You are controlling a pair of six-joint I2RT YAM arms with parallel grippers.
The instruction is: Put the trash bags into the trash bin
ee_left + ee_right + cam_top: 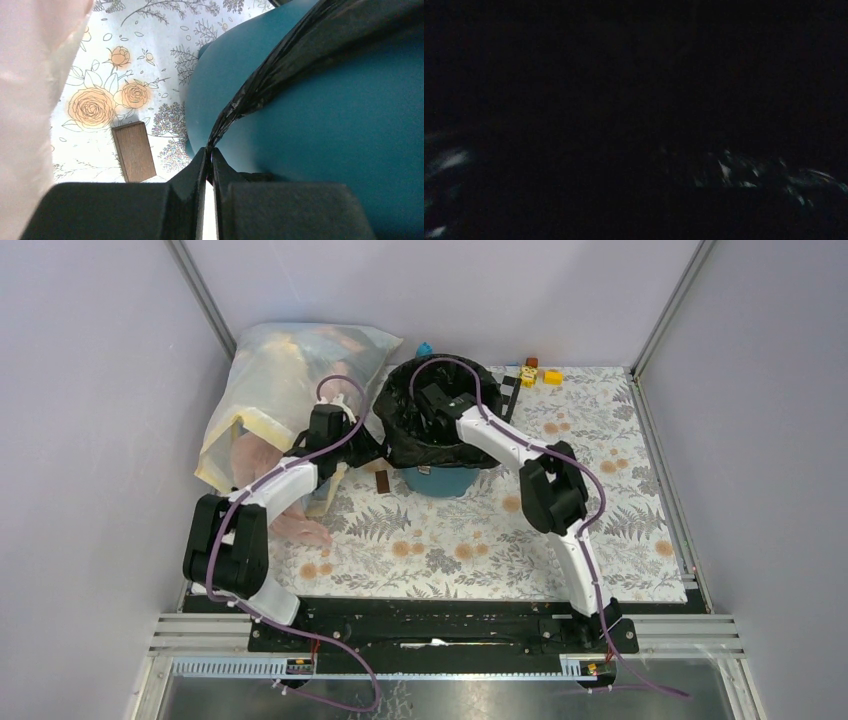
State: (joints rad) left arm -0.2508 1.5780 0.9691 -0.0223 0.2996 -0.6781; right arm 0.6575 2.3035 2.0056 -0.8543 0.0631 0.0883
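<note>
Bag: the black trash bag point(398, 420) is draped over the mouth of the teal trash bin point(440, 481), its skirt hanging down the outer wall all around the rim.
Left arm: we see the left gripper point(210, 152) pressed together on a twisted strand of the bag's hem, just outside the bin wall at the bin's 9 o'clock.
Strand axis: in the left wrist view the pinched plastic runs taut from the jaws toward 1 o'clock, across the bin's side.
Right arm: the right gripper point(437, 400) is down inside the bin's mouth, and we judge it closed. Its own camera shows only darkness, so we cannot tell whether it holds plastic.
Nearer hand: for the hem, the left; for the bag's inside, the right.
Crowding: the translucent clothes bag point(270, 380) lies at 9 to 10 o'clock, close behind the left arm. A wooden block point(134, 157) lies near the bin's base.
Open room: the tablecloth point(480, 540) at 6 o'clock lies free; small toys point(535, 373) sit at 1 o'clock.
Our reading: the next pull should go down and outward.
</note>
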